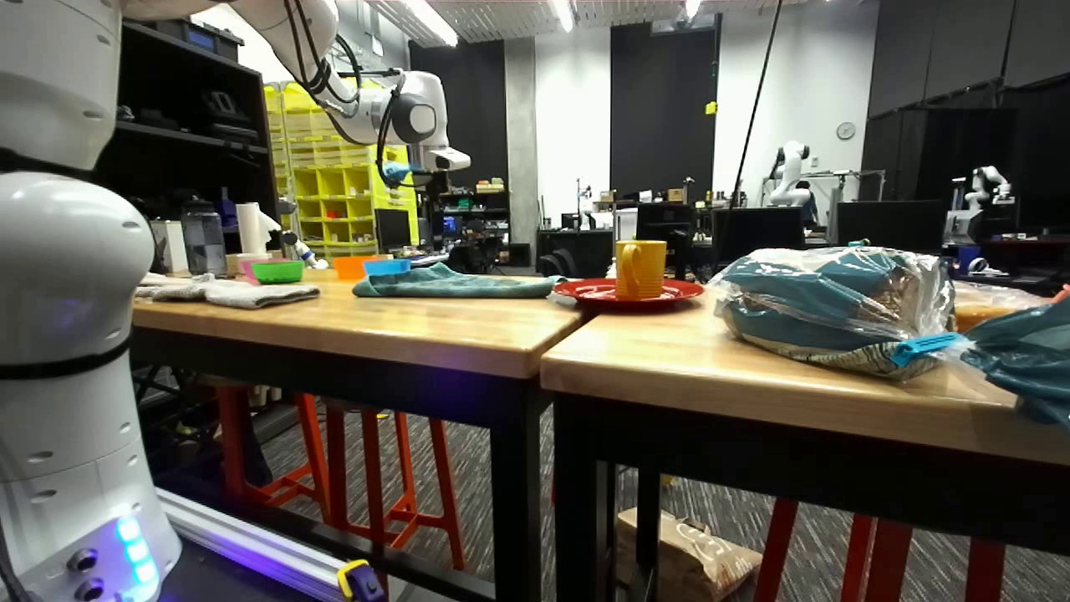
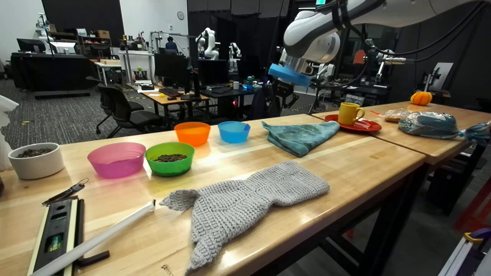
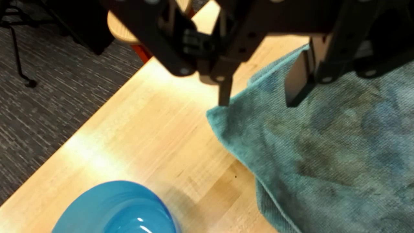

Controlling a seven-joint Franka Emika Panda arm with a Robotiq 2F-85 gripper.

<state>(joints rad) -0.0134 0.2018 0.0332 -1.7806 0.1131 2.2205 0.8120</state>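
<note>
My gripper [image 3: 258, 104] hangs in the air with its jaws apart and nothing between them. In the wrist view its fingers [image 3: 224, 94] stand over a corner of a teal, mottled towel [image 3: 326, 155]. In an exterior view a clear height shows between the gripper [image 2: 284, 102] and the folded towel [image 2: 303, 136] on the table. A blue bowl [image 3: 97, 204] lies near the towel's corner; its inside looks bare. An orange bowl [image 2: 192, 134] is beside the blue bowl [image 2: 234, 132]. Past the towel, a yellow mug [image 2: 347, 115] stands on a red plate [image 2: 372, 126].
A green bowl [image 2: 170, 168] with brown pellets, a pink bowl [image 2: 117, 161] and a white bowl [image 2: 36, 168] sit farther along. A grey knitted cloth [image 2: 245, 203] lies near the edge. Bagged bread [image 1: 827, 301] rests on the adjoining table, with a small orange pumpkin [image 2: 421, 98] behind.
</note>
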